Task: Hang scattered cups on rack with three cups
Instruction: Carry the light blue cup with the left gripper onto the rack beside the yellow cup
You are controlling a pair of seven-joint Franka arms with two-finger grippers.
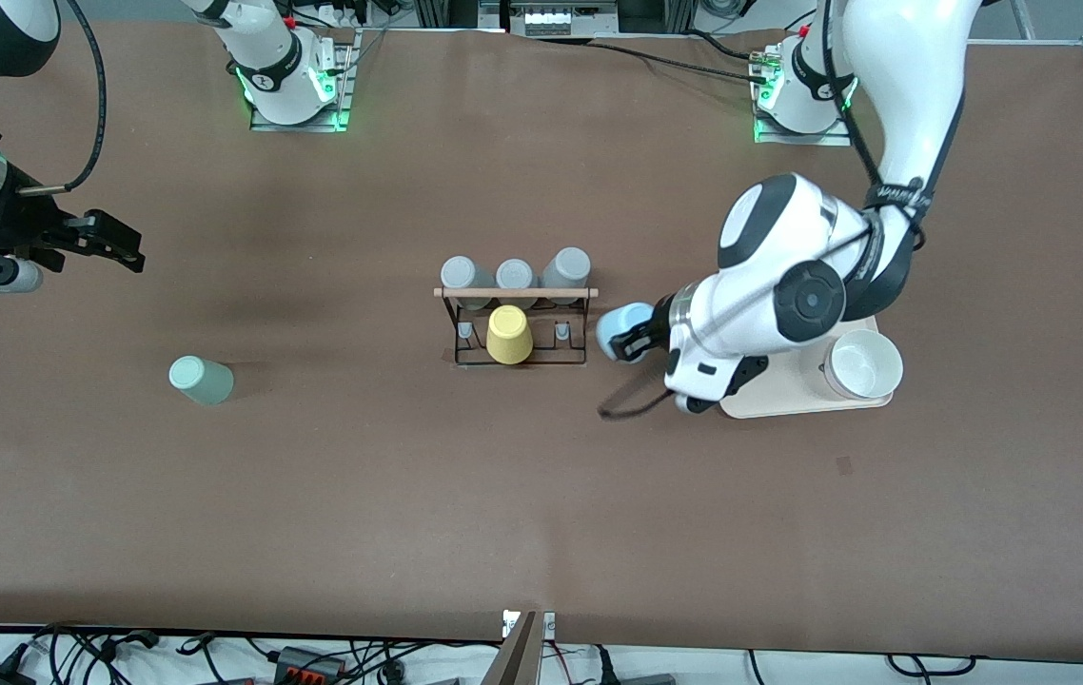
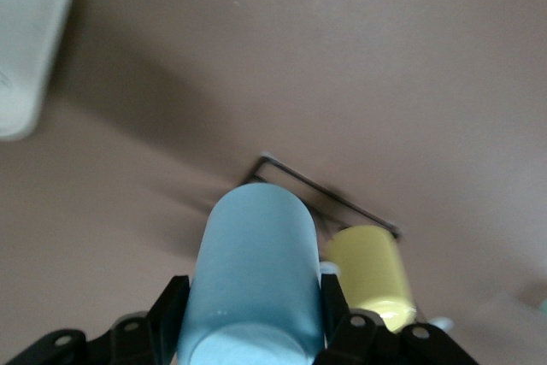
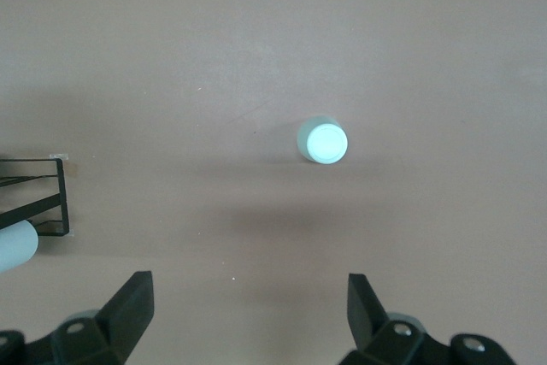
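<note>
While my left end effector (image 2: 252, 331) grips the plain light blue cup (image 2: 255, 279) just beside the rack (image 1: 515, 323), the mint cup (image 3: 323, 141) stands under the spread-open right end effector (image 3: 248, 318).

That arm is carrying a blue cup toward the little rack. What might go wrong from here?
The left hand is shut on the blue cup, just beside the rack at the left arm's end. It may bump the wire frame and shift it. The yellow cup already sits on the middle peg; a clumsy approach might knock it off. The right hand waits open, away from the mint cup.
</note>
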